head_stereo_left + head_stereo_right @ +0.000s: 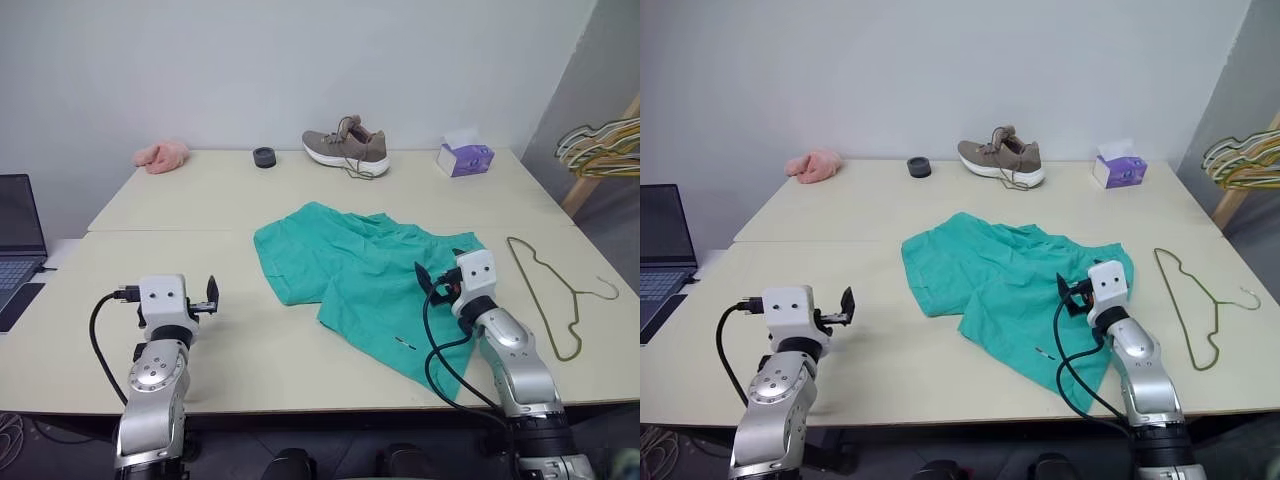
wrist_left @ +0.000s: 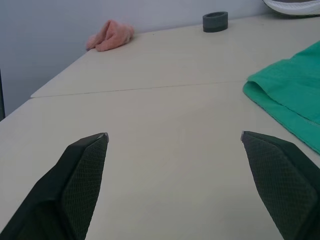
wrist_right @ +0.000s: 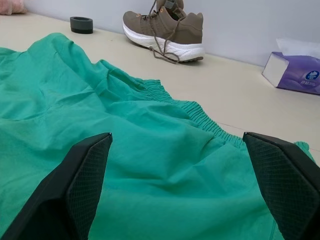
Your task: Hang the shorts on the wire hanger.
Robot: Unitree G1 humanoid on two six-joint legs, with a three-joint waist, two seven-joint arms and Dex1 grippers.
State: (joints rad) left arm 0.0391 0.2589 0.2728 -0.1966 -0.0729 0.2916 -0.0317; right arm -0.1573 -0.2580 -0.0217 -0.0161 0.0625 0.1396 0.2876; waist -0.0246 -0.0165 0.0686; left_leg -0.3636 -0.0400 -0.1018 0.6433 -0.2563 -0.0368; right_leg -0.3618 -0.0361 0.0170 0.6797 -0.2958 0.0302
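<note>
Here, both pincers wide and empty, right pincer (image 3: pixel 177 145) over the shorts (image 1: pixel 365 275).

Teal shorts (image 1: pixel 365 275) lie crumpled beside wire hanger (image 1: pixel 548 290).

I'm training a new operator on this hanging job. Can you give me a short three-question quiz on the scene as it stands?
1. True or false: the wire hanger lies on the shorts.
2. Which gripper hovers over the shorts: left or right?
3. What stands between the dark ring and the tissue box by the wall?

Key: 1 false, it lies apart on the table; 2 right; 3 a brown shoe.
</note>
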